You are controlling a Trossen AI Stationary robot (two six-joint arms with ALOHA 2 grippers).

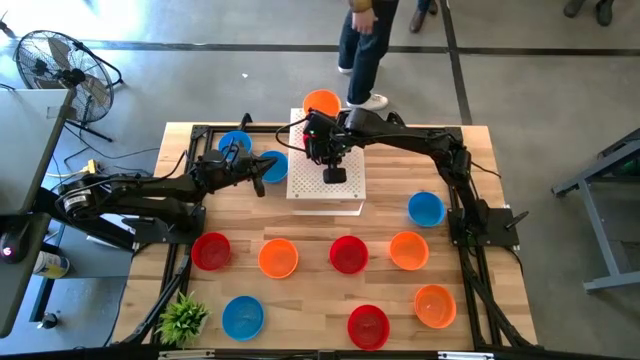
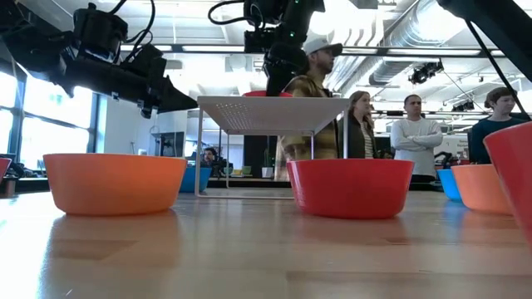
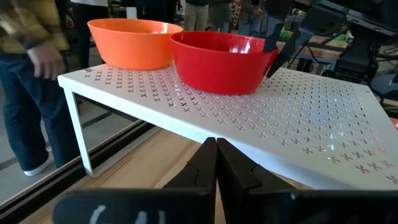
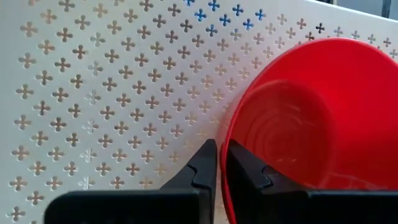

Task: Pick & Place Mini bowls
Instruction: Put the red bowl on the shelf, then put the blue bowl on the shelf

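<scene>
A white perforated platform stands mid-table on legs. On its far end rest an orange mini bowl and, beside it, a red mini bowl, each on its base. My right gripper reaches in from the right and is shut on the red bowl. My left gripper is shut and hovers by the platform's left side, next to two blue bowls, touching nothing. My right gripper pinches the red bowl's rim, one finger inside the bowl and one outside it. The fingers come from above, pointing down. The bowl stands upright with its base on the platform.
More bowls sit on the near half of the table: red, orange, red, orange, blue, orange, red, blue. A small plant is at the near-left corner. People stand beyond the far edge.
</scene>
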